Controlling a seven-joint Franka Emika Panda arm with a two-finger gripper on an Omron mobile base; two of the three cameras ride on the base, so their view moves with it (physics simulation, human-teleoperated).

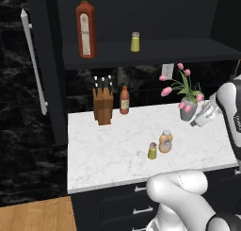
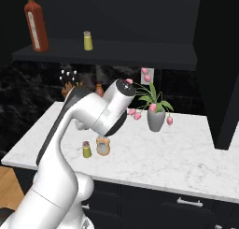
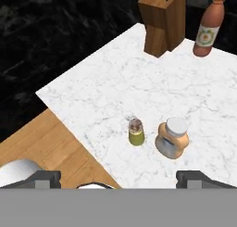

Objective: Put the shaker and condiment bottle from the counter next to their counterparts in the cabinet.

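shaker (image 3: pixel 136 131) and condiment bottle (image 3: pixel 172 138) stand upright just beside each other near the counter (image 3: pixel 139 87) front edge. your gripper (image 3: pixel 118 176) hovers above, fingers spread wide, holding nothing. shaker looks light, rigid, tippy: pinch its body mid-height. the bottle's rounded shoulders may slip; take its belly.

2 base views flank the counter (image 1: pixel 117 150); the hand view looks down closer.

2 shakers (image 1: pixel 152 151), 3 bottles (image 1: pixel 165 141), 1 vase (image 1: pixel 187 109)
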